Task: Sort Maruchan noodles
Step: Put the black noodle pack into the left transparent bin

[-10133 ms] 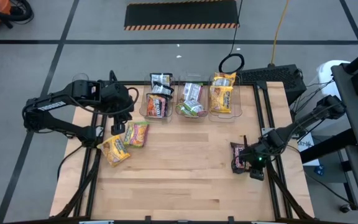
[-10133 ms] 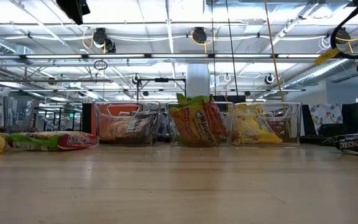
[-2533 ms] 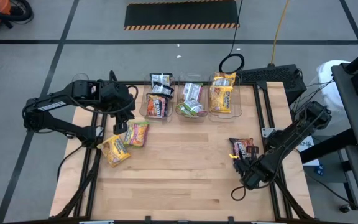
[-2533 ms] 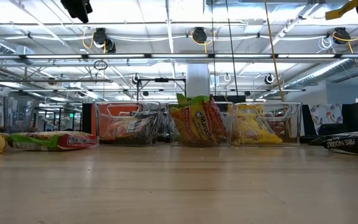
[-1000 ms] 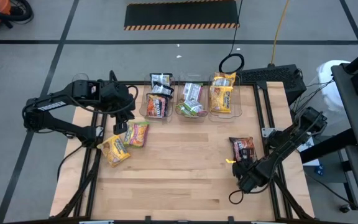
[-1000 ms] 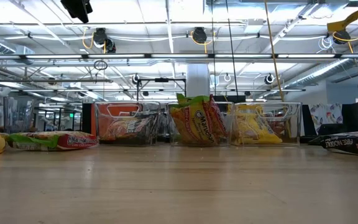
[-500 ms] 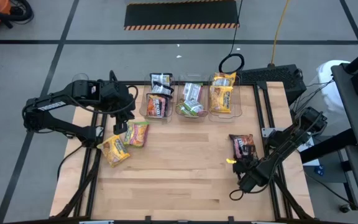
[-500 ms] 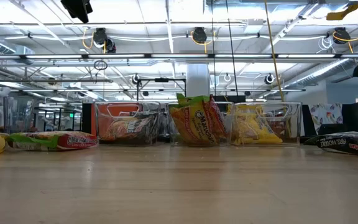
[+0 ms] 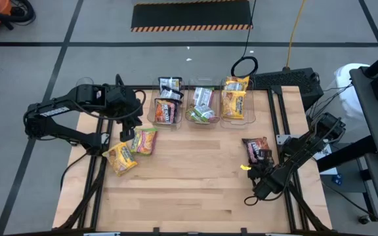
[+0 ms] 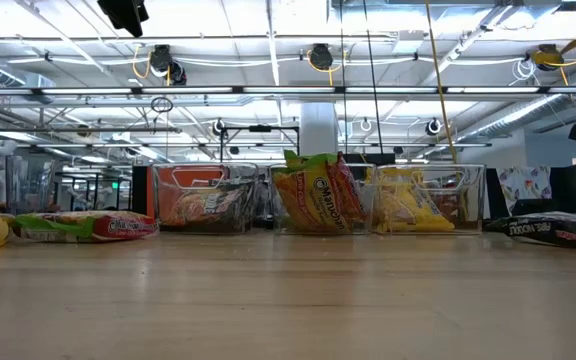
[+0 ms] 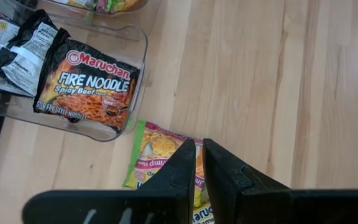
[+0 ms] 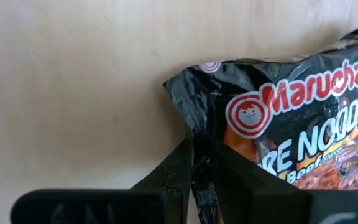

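A black Maruchan Fire Noodle packet (image 9: 256,149) lies at the table's right; it also shows in the right wrist view (image 12: 303,124) and the low view (image 10: 553,229). My right gripper (image 9: 260,164) is shut on its near end. My left gripper (image 9: 128,134) is shut and empty, above a green-edged packet (image 9: 144,141) that lies flat at the table's left and shows in the left wrist view (image 11: 160,155). A yellow packet (image 9: 120,158) lies flat nearer the front. My right gripper pinches the black packet's crimped near edge (image 12: 199,140), close to one corner, between its two fingers. The fingers come from the table's near side, low and slanting. The packet stretches away from the fingers toward the far edge, lying low over the table.
Three clear bins stand in a row at the far edge: one with black packets (image 9: 167,105), one with green-edged packets (image 9: 202,105), one with yellow packets (image 9: 236,98). Bare wood lies in the table's middle and front (image 9: 189,183).
My right gripper has gone toward the table's far edge, shut on the black packet. The packet has slid with it a short way toward the bins. My left arm has kept still.
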Controlling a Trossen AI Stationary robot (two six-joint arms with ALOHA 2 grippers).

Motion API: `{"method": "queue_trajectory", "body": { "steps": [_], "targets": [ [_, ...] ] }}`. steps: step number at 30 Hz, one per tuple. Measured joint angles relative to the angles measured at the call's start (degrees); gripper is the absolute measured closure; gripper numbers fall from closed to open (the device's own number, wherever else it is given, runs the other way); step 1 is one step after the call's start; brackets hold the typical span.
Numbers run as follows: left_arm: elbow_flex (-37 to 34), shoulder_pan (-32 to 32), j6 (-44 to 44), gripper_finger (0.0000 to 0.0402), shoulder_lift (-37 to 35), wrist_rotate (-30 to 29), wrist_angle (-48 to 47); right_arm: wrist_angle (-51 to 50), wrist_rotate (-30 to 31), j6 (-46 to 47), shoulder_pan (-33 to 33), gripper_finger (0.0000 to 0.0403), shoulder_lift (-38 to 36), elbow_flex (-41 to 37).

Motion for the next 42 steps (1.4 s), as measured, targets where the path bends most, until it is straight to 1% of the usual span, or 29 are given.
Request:
{"method": "queue_trajectory", "body": {
  "steps": [4,6,11,15,20,26,34,37,42],
  "targets": [
    [0.0,0.0,-0.7,0.0364,0.0,0.0,0.0,0.2,0.5,0.9,0.0,0.0351,-0.1,-1.2],
    [0.0,0.0,-0.8,0.0364,0.0,0.0,0.0,0.2,1.4,3.8,0.0,0.0352,-0.1,-1.9],
    [0.0,0.0,-0.8,0.0364,0.0,0.0,0.0,1.3,1.3,10.4,0.0,0.0366,-0.2,-3.7],
    [0.0,0.0,-0.9,0.0364,0.0,0.0,0.0,2.4,-0.8,10.4,-0.1,0.0397,-0.1,-4.3],
    [0.0,0.0,-0.9,0.0364,0.0,0.0,0.0,2.4,-2.3,10.3,-0.8,0.0402,-0.1,-4.2],
    [0.0,0.0,-0.8,0.0364,0.0,0.0,0.0,-1.3,-5.5,7.8,-3.6,0.0403,-2.0,-0.7],
    [0.0,0.0,-0.4,0.0364,0.0,0.0,0.0,-1.1,-5.0,7.5,-6.2,0.0403,-7.3,4.7],
    [0.0,0.0,-0.3,0.0364,0.0,0.0,0.0,-1.6,-4.5,7.3,-7.1,0.0403,-9.1,7.0],
    [0.0,0.0,-0.3,0.0364,0.0,0.0,0.0,-1.2,-0.1,6.8,-8.3,0.0403,-12.2,11.7]
  ]
}}
